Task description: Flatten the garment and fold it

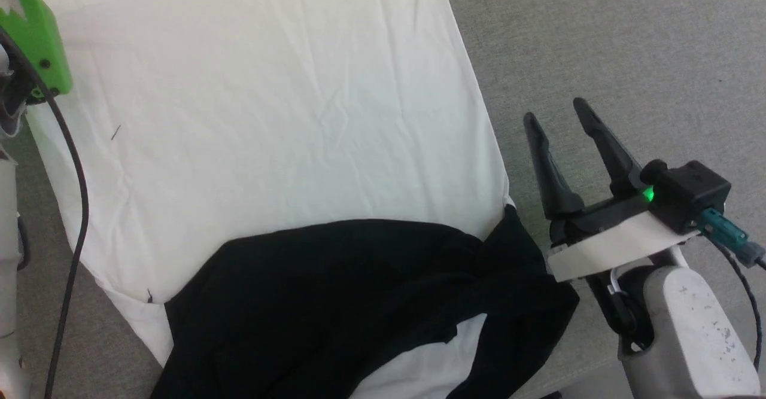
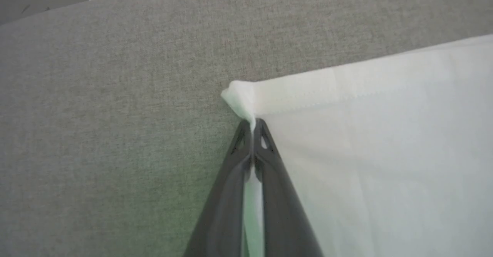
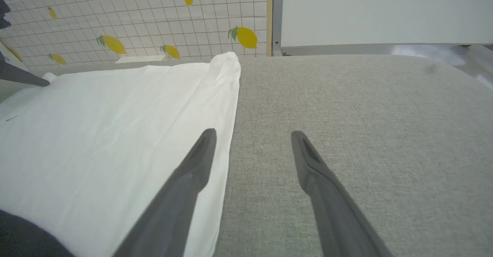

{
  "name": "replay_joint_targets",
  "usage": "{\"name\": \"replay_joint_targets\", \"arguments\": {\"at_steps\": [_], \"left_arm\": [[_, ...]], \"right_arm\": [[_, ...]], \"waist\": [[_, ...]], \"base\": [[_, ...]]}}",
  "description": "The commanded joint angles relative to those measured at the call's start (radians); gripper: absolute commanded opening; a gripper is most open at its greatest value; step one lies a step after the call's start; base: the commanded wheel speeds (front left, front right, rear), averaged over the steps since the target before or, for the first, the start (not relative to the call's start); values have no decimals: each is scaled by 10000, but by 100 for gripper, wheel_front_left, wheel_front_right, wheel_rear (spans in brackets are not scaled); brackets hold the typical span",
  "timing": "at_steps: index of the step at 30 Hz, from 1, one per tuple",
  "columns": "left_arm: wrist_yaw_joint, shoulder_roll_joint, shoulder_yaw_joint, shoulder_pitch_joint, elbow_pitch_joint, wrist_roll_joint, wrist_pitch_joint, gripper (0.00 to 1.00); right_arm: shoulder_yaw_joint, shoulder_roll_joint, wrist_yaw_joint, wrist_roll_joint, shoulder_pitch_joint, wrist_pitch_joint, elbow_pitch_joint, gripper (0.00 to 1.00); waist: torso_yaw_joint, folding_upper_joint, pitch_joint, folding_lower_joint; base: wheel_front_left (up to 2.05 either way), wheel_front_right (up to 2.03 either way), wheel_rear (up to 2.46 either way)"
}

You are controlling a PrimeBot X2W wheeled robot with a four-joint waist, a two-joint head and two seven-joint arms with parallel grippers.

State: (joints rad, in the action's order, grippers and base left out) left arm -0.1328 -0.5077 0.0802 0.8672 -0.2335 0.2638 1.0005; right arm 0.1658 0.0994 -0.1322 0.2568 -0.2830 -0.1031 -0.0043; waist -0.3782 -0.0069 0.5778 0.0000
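Observation:
The garment [image 1: 269, 130] lies spread on the grey surface, white body upward, with its black sleeves and shoulder part [image 1: 359, 291] bunched at the near end. In the left wrist view my left gripper [image 2: 253, 124] is shut on a white hem corner of the garment [image 2: 240, 97], the cloth pinched between the fingertips. At the head view's top left edge the left arm's green part [image 1: 36, 34] shows. My right gripper [image 1: 559, 115] stands open over bare grey surface just right of the garment's right edge [image 3: 227, 133], with nothing between its fingers [image 3: 200, 157].
The grey fabric surface [image 1: 628, 46] stretches to the right of the garment. A black cable [image 1: 78, 207] hangs along the left side. Beyond the far edge stand a lemon-patterned tiled wall [image 3: 134, 18] and a pale panel [image 3: 385, 10].

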Motion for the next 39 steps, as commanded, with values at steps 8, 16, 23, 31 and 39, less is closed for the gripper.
{"name": "replay_joint_targets", "arguments": {"at_steps": [8,16,23,31,39], "left_arm": [[256,-22,218,90,-211,-26,-565,0],[480,540,852,1006,-355,29,-411,0],[869,1146,1544,1593,-433,94,-336,0],[1393,1662,2254,2056,-522,154,-599,0],[1455,1715,2384,2154,-629,228,-696,0]], "right_arm": [[527,591,15,212,-2623,665,408,100],[664,525,15,958,-7526,4018,4243,100],[979,876,15,762,-9571,5656,6864,100],[1395,1163,15,1074,-10769,8101,8731,88],[1638,1446,15,1049,-11124,9962,8689,0]], "waist": [[226,69,303,0],[1082,69,872,0],[2021,69,1222,0],[2878,69,1426,0],[3008,69,1474,0]], "base": [[0,0,0],[0,0,0],[0,0,0],[0,0,0],[0,0,0]]}}
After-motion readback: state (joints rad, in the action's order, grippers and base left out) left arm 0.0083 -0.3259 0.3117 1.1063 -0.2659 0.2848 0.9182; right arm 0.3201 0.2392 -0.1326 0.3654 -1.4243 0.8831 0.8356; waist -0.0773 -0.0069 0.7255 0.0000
